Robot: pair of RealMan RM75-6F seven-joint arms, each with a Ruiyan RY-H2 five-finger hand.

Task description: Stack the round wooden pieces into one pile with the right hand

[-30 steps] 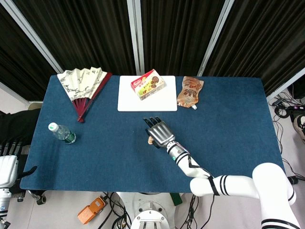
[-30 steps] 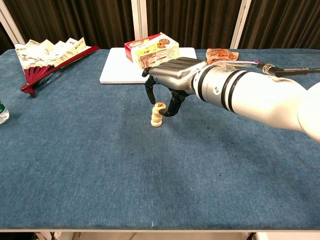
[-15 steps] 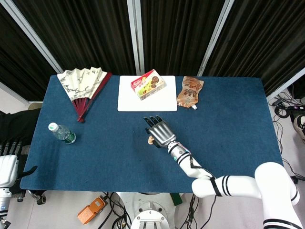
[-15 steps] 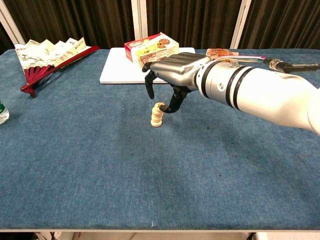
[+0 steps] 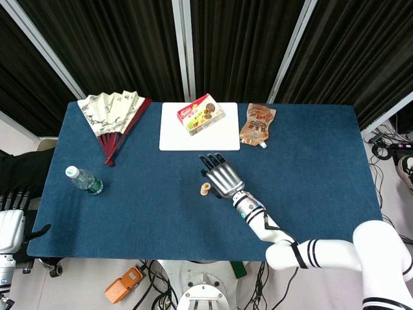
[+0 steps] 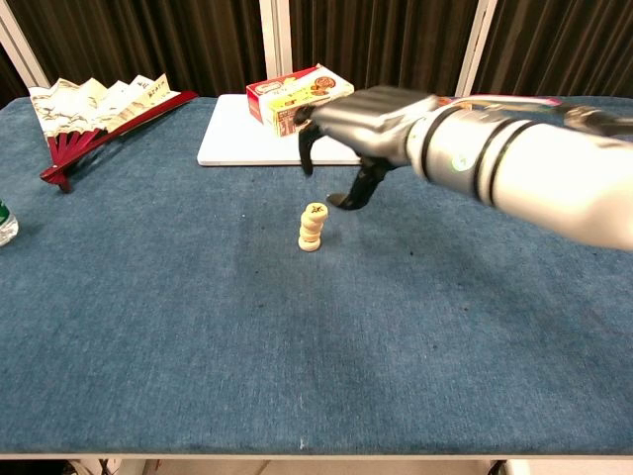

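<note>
A small pile of round wooden pieces [image 6: 312,228] stands upright on the blue table, also seen from above as the wooden pile [image 5: 204,190]. My right hand [image 6: 358,127] hovers above and just right of the pile, fingers apart, holding nothing and not touching it. In the head view the right hand [image 5: 221,173] lies right of the pile with fingers spread. My left hand [image 5: 9,227] rests off the table at the left edge; its fingers are not clear.
A white board [image 5: 173,132] with a snack box [image 5: 201,113] sits at the back centre, a brown pouch [image 5: 257,124] to its right. A folding fan [image 5: 111,114] lies back left and a water bottle [image 5: 84,180] near the left edge.
My right hand has let go of the top wooden piece, risen and shifted right, away from the pile. The pile stays standing.
</note>
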